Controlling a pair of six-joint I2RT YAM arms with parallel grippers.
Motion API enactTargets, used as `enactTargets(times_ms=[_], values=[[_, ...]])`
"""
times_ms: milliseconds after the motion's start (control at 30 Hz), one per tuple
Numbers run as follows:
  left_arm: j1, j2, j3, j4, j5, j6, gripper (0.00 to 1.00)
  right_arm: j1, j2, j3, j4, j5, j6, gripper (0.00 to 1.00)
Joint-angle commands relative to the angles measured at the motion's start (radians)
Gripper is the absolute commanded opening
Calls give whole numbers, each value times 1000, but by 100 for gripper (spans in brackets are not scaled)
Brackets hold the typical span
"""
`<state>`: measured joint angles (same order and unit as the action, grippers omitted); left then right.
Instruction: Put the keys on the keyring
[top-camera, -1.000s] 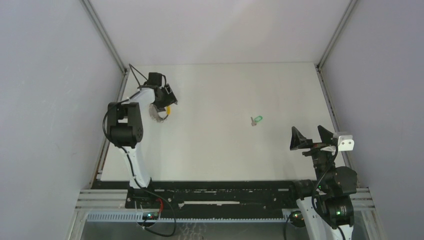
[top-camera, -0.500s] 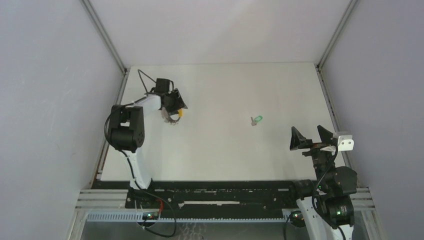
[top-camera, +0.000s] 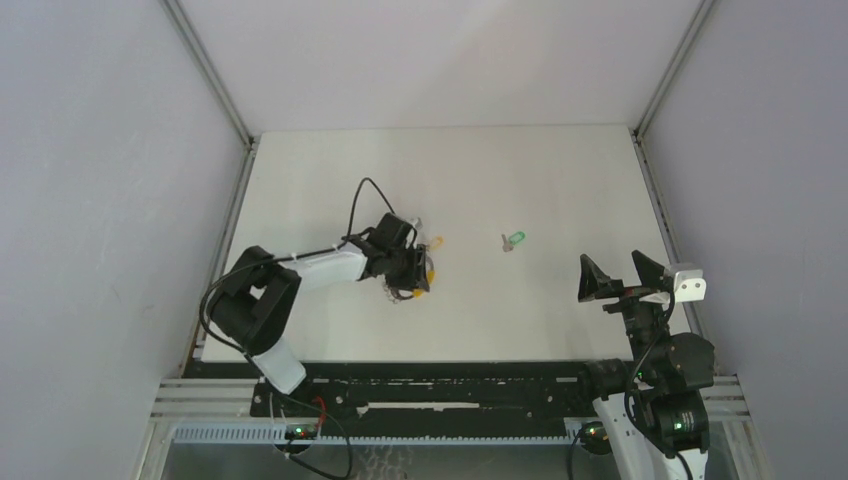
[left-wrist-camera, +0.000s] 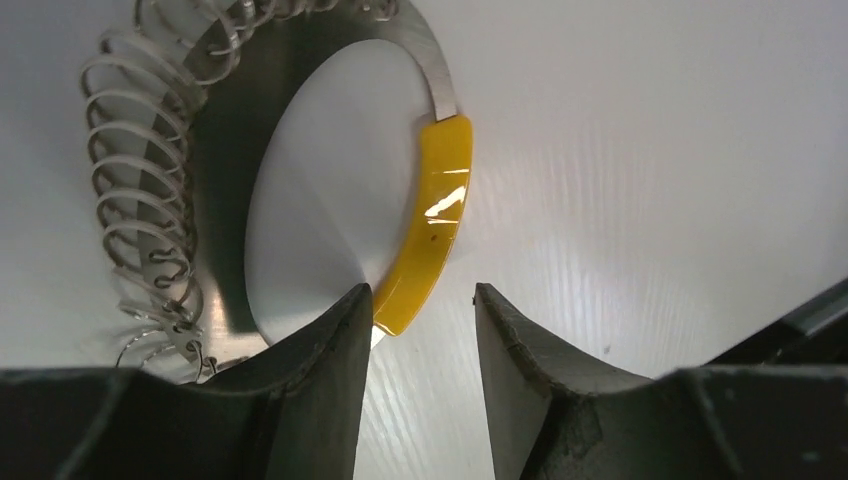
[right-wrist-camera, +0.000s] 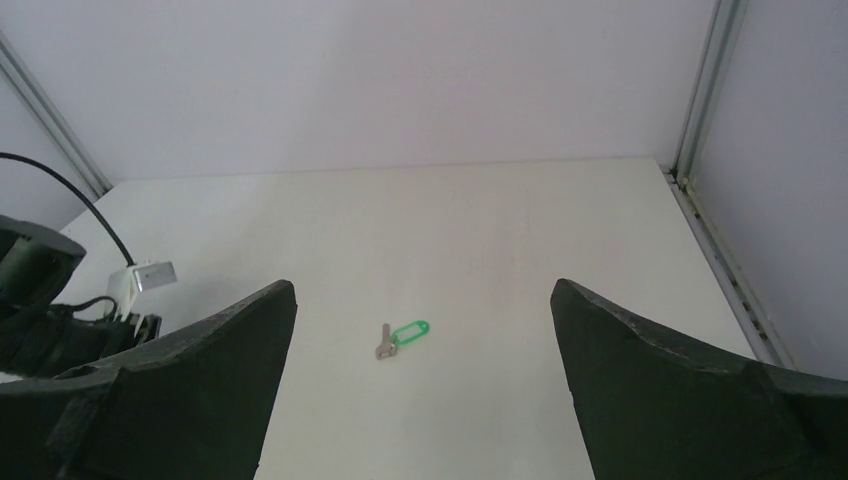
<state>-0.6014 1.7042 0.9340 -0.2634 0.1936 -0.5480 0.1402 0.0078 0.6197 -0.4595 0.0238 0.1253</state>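
Bare table (top-camera: 560, 180) surrounds the green key (top-camera: 514, 240) on every side; the left arm (top-camera: 330, 268) lies well apart.

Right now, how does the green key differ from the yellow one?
The green key lies alone on the open table, touched by nothing; the yellow key sits just beyond the left gripper's fingertips. The green key has no ring near it; the yellow key is next to the coiled grey keyring. Both are small, with coloured plastic heads.

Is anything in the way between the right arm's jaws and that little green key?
Nothing visible. Only bare table lies between the right arm's open jaws and the green key.
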Motion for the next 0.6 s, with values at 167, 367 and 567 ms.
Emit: enactTargets(times_ms=[167, 367, 567], values=[[-64, -248, -107, -144, -114, 57, 55, 8, -4, 1, 36, -16, -19, 100], [-12, -415, -100, -164, -200, 66, 67, 8, 22, 2, 38, -26, -26, 100], [138, -393, -119, -182, -196, 75, 71, 7, 26, 1, 35, -36, -30, 100]])
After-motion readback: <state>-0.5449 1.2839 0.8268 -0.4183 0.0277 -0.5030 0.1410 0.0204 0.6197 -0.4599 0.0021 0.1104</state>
